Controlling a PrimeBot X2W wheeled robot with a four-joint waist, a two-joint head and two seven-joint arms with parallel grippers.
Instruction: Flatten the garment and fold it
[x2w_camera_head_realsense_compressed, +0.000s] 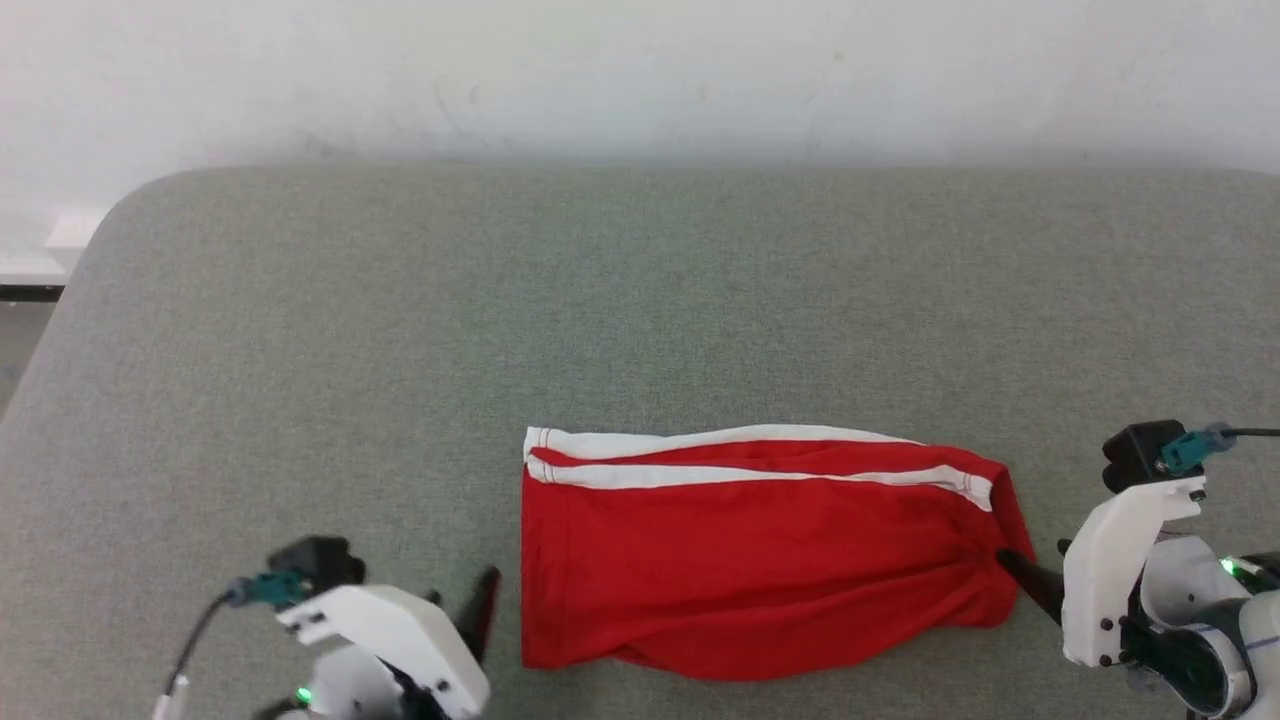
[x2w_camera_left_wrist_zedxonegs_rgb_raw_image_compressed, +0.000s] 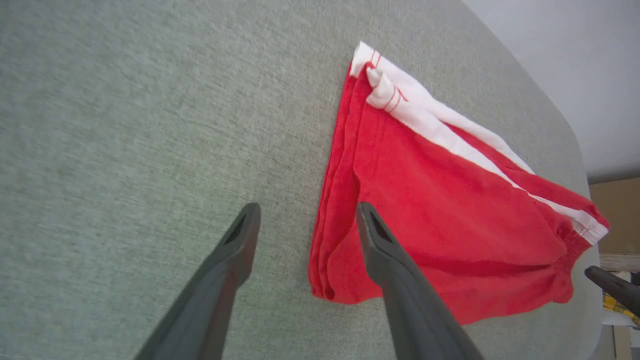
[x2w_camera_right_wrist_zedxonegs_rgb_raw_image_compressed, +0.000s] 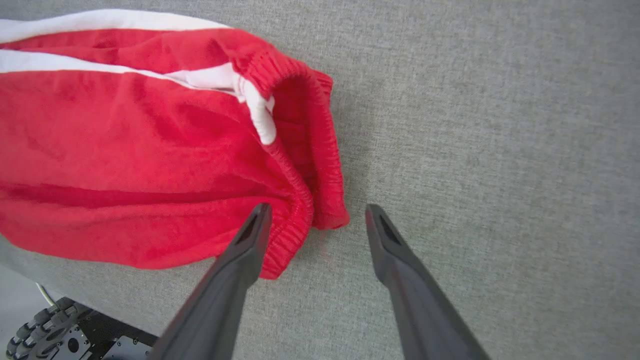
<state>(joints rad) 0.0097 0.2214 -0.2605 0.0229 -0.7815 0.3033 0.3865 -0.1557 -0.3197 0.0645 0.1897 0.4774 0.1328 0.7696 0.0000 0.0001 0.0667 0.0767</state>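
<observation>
The thin red garment (x2w_camera_head_realsense_compressed: 760, 560) with white stripes lies folded in a rough rectangle on the grey woven-cloth counter (x2w_camera_head_realsense_compressed: 400, 350), the left end effector (x2w_camera_left_wrist_zedxonegs_rgb_raw_image_compressed: 307, 207) spread open just beside its left edge and the right end effector (x2w_camera_right_wrist_zedxonegs_rgb_raw_image_compressed: 318, 207) open by the ribbed elastic waistband (x2w_camera_right_wrist_zedxonegs_rgb_raw_image_compressed: 299, 212), perhaps touching it

Far side: the tabletop (x2w_camera_head_realsense_compressed: 640, 300) gives wide free room behind the garment (x2w_camera_head_realsense_compressed: 760, 560), up to the wall (x2w_camera_head_realsense_compressed: 640, 70).
Left side: open tabletop; the left hand (x2w_camera_left_wrist_zedxonegs_rgb_raw_image_compressed: 307, 207) stands at the garment's left edge, fingers spread, both above bare surface.
Right side: open tabletop; the right hand (x2w_camera_right_wrist_zedxonegs_rgb_raw_image_compressed: 317, 209) stands at the waistband end, fingers apart, one tip at the elastic, the other over bare surface.
Near side: only a narrow strip between the garment and the tabletop's near edge.
In the way: the garment itself, lying low.
</observation>
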